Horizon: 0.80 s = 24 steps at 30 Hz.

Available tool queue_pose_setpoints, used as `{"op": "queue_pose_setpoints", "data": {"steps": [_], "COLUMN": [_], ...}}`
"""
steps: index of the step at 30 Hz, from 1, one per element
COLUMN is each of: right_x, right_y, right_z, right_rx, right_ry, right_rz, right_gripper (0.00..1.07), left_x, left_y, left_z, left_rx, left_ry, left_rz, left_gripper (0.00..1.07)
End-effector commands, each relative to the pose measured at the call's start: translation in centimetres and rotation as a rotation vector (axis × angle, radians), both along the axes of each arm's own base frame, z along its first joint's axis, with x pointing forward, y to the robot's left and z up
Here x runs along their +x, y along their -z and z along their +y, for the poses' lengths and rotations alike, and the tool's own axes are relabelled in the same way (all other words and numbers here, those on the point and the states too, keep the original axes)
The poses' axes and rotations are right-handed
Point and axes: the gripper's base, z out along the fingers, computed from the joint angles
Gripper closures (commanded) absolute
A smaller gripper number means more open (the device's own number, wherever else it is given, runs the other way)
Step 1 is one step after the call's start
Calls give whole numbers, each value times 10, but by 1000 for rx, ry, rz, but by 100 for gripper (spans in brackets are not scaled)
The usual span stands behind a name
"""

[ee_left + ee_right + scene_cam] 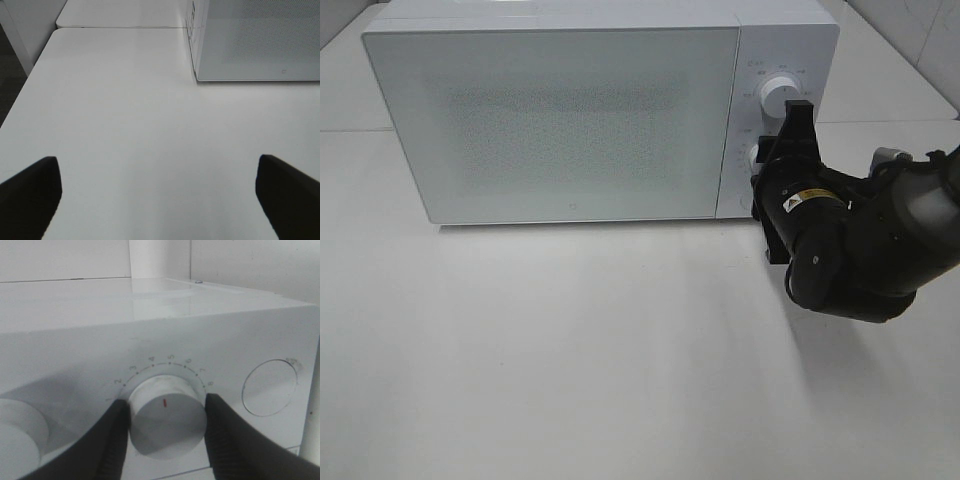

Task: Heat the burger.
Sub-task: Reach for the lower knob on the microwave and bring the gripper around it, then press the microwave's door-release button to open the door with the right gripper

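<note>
The burger is out of view. The white microwave (pixel 560 120) stands at the back of the table with its frosted door closed. My right gripper (pixel 761 160) reaches to its control panel. In the right wrist view the right gripper (pixel 167 426) is shut on the lower dial (pixel 167 415), one black finger (pixel 112 440) pressed on each side; the dial's red mark points at the ring of numbers. My left gripper (pixel 160 200) hangs open over bare tabletop, nothing between its fingers (pixel 30 195), short of the microwave's corner (pixel 260 45).
A second dial (pixel 779 93) sits above the gripped one, also seen as the second dial (pixel 17 435). A round button (pixel 270 387) lies on the gripped dial's other side. The white table (pixel 620 350) runs out in front; its edge (pixel 20 95) drops off beside the left arm.
</note>
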Motion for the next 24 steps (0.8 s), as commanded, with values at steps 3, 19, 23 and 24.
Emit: {"op": "queue_pose_setpoints", "data": {"steps": [3,19,23,24], "right_x": [9,7,2,-1], "right_y": [-23,-23,-24,-24], "right_z": [9,7,4,4], "right_rx": [-21,-57,-90,-95], "right_ry": [-65,-58,-62,-67], "right_rz": [-174,-125,-118,-110], "right_gripper": [103,44,38,37], "left_x": [-3,-3,-3,-3], "left_y": [0,0,0,0], "left_z": [0,0,0,0], "left_rx": [-2,-2,-2,-2], "left_ry": [0,0,0,0], "left_rz": [-22,-22,-22,-22], "left_gripper": [9,9,9,9]}}
